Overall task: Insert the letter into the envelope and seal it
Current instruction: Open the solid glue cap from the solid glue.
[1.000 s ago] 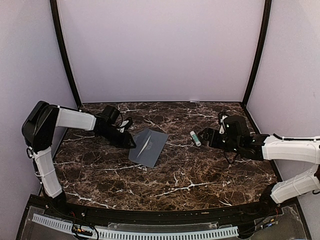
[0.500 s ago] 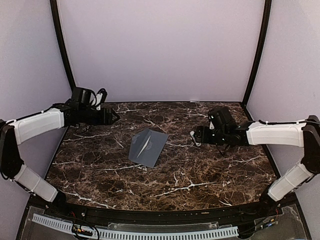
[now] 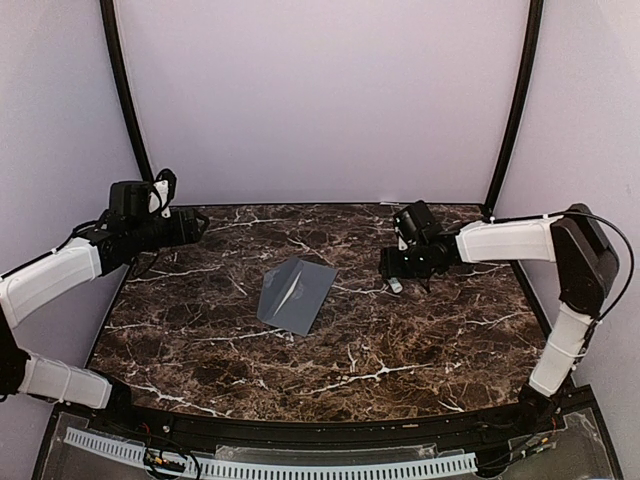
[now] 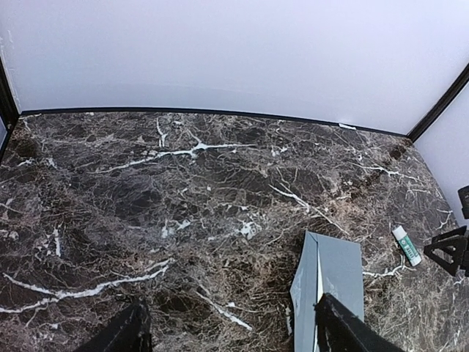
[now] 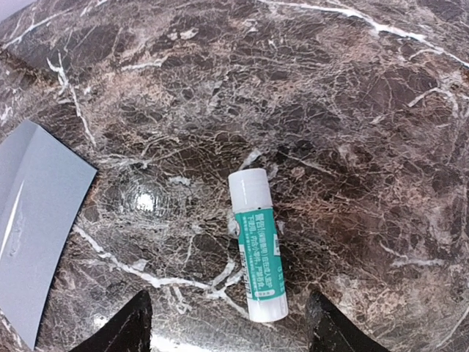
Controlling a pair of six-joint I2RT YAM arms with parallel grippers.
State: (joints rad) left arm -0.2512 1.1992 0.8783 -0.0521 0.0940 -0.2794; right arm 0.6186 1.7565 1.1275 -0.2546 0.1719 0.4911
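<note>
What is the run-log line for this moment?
left pincer: open, empty | right pincer: open above glue stick | envelope: on table | letter: unseen

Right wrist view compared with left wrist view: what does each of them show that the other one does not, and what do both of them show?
Only the right wrist view brings the glue stick close enough to show its white cap and green printed label, and it catches a bright spot of glare on the stone beside it. Only the left wrist view shows the pale back wall, the far edge of the table below it, and a black frame post at the right. Both show the dark marble table, the grey envelope lying flat on it, and the glue stick.
</note>
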